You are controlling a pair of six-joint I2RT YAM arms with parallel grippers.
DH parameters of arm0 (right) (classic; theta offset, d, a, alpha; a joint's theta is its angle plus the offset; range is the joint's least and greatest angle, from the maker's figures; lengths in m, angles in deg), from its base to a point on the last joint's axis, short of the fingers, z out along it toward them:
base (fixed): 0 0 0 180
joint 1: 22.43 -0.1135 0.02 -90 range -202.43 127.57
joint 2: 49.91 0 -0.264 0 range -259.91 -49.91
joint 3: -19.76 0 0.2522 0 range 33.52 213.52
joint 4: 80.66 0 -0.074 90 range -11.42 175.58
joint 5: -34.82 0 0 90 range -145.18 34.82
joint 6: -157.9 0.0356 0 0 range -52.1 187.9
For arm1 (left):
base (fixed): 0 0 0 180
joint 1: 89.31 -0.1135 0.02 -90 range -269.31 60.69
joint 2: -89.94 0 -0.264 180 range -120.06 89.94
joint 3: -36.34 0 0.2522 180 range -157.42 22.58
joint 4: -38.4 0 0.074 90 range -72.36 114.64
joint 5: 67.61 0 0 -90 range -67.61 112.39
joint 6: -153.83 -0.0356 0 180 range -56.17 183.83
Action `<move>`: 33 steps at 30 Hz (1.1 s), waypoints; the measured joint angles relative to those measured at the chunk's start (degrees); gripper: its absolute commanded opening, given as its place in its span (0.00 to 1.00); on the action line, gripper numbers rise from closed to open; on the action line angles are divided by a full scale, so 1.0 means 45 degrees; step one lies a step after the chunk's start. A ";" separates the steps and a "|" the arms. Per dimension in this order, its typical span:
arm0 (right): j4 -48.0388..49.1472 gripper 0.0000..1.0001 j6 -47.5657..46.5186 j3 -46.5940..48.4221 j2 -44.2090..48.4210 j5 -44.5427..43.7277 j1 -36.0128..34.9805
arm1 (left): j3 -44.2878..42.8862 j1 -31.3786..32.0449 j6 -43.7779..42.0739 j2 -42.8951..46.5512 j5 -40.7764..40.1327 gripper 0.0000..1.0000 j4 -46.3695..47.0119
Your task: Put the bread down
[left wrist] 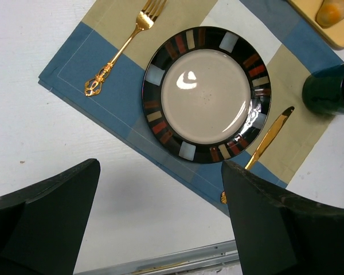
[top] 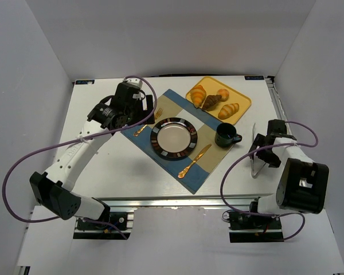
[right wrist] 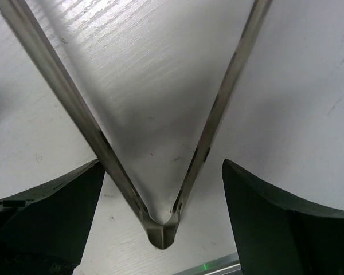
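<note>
Plate (left wrist: 155, 74): glazed, glossy, glare at centre. Placemat (left wrist: 74, 57) under plate: woven cloth, matt, stitched hem. Fork (left wrist: 117, 54) beside plate: polished gold-toned metal. Tongs (right wrist: 63, 97): brushed metal, dull sheen. Table (right wrist: 298, 103): white, matt, faintly grained. Left gripper (left wrist: 160, 166) fingers (left wrist: 46, 217): matt black.

Mug (top: 226, 135) stands between right hand (top: 262, 153) and plate (top: 173, 122).

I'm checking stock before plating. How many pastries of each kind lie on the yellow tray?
Croissants: 2
Dark pastry: 1
Bun: 1
Total: 4
</note>
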 measured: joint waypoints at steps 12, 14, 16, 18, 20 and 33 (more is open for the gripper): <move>0.0291 0.89 -0.0427 0.0792 -0.1948 0.0413 0.0024 | -0.0316 -0.0374 -0.0233 -0.0413 -0.0029 0.98 -0.0107; 0.0296 0.86 -0.0413 0.0923 -0.2098 0.0500 0.0024 | -0.0321 -0.0437 -0.0291 -0.0413 -0.0029 0.98 -0.0121; 0.0277 0.79 -0.0389 0.1073 -0.2254 0.0549 0.0024 | -0.0321 -0.0520 -0.0345 -0.0413 -0.0029 0.98 -0.0175; 0.0248 0.59 -0.0364 0.1239 -0.2419 0.0563 0.0019 | -0.0321 -0.0593 -0.0432 -0.0413 -0.0029 0.98 -0.0248; 0.0291 0.52 -0.0359 0.1384 -0.2521 0.0549 0.0015 | -0.0321 -0.0670 -0.0515 -0.0418 -0.0034 0.98 -0.0369; -0.1899 0.54 -0.0597 0.5469 -0.0010 0.0160 0.0010 | -0.0423 -0.0831 -0.0753 -0.0617 0.0058 0.98 -0.0403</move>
